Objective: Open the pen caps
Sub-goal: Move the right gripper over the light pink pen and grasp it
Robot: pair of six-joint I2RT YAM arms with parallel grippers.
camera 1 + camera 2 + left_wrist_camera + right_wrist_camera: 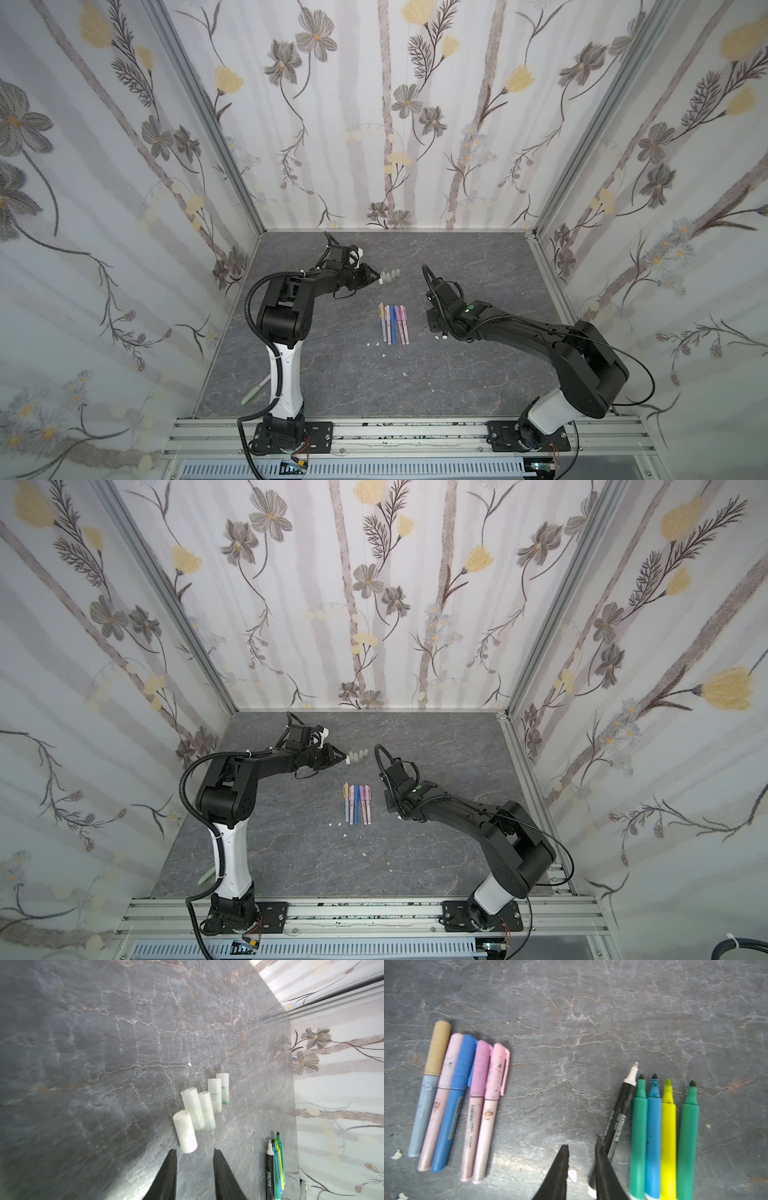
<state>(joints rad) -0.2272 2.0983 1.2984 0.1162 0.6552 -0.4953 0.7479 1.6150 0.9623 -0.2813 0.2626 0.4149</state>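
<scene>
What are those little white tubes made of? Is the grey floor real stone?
The pen caps look like frosted, see-through plastic: green stains show through their walls. The tabletop looks like matte, veined grey marble, maybe only a printed sheet.

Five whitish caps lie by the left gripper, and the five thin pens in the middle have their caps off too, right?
Not quite. The five thin pens still have their coloured caps on, as the right wrist view shows. The five whitish caps do lie by the left gripper.
</scene>
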